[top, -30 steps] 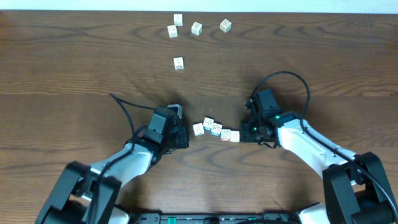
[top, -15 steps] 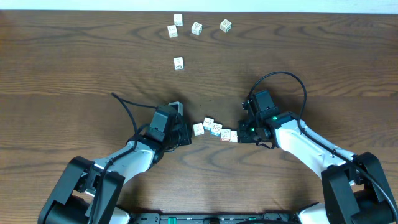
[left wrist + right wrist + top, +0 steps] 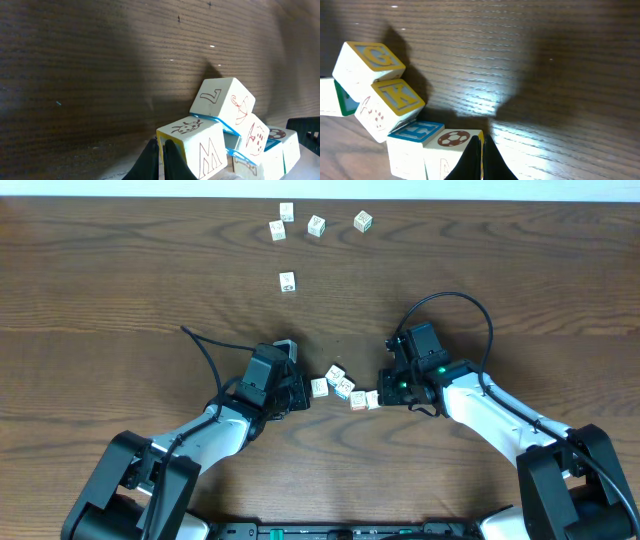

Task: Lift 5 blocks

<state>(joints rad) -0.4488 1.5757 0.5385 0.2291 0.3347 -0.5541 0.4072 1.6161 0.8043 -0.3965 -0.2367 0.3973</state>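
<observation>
Fingers pressed together, the left end effector (image 3: 303, 393) and right end effector (image 3: 384, 392) are pushing 5 seemingly light, hard, slick blocks (image 3: 345, 388) by the row's end faces, probably the best place to push.

dark wood-grain table (image 3: 120, 280)

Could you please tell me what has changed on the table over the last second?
The left gripper and right gripper, both shut, slid inward against the ends of the row of five blocks, bunching it tighter. Neither gripper opened or took hold of a block. The five far blocks stayed put.
</observation>
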